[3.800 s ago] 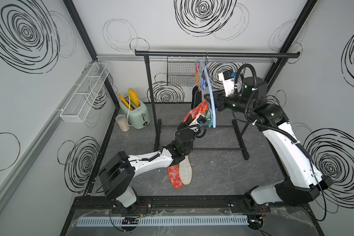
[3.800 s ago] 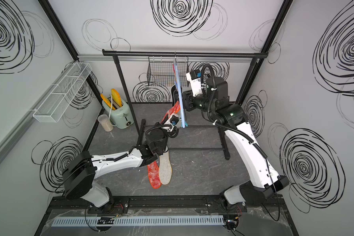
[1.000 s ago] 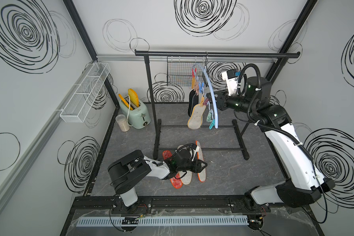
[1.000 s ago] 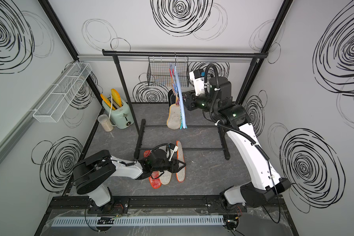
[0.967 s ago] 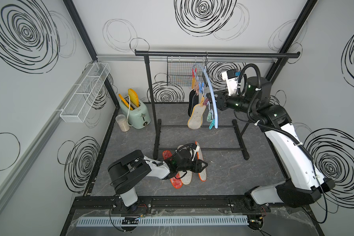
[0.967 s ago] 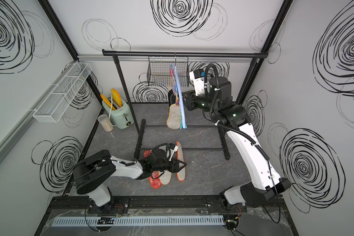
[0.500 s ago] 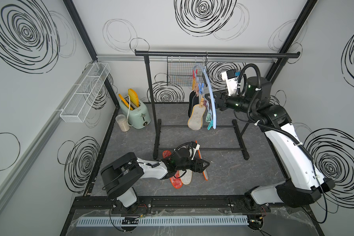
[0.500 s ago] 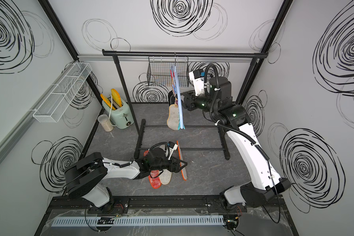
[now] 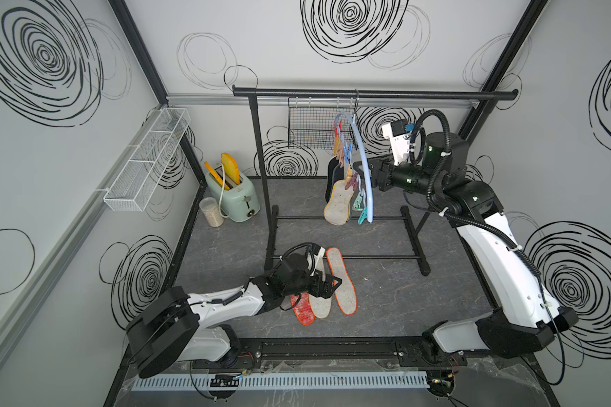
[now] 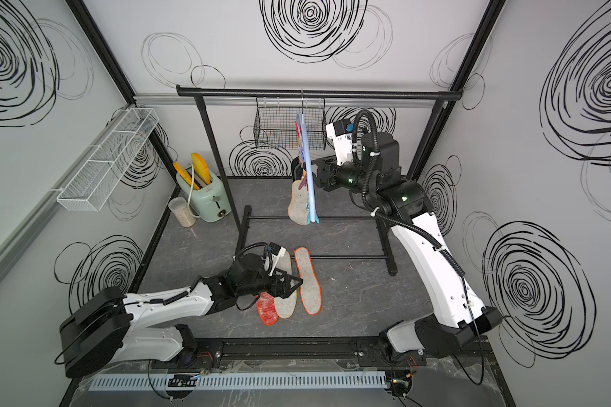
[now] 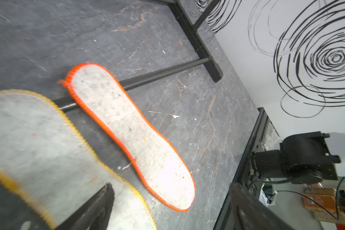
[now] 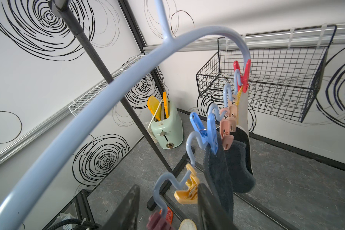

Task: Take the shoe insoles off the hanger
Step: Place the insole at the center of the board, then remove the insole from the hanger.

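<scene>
Three shoe insoles now lie flat on the tabletop, up from two earlier: red-orange mesh insole, yellow-rimmed insole, and the orange-rimmed insole, which a second ago stood on edge in the left end effector. That end effector has released it, jaws wide. The orange-rimmed insole's tip crosses the garment rail's base bar; bare tabletop spreads to its right. Others hang from the hanger, where the right end effector stands parted beside a yellow peg.
</scene>
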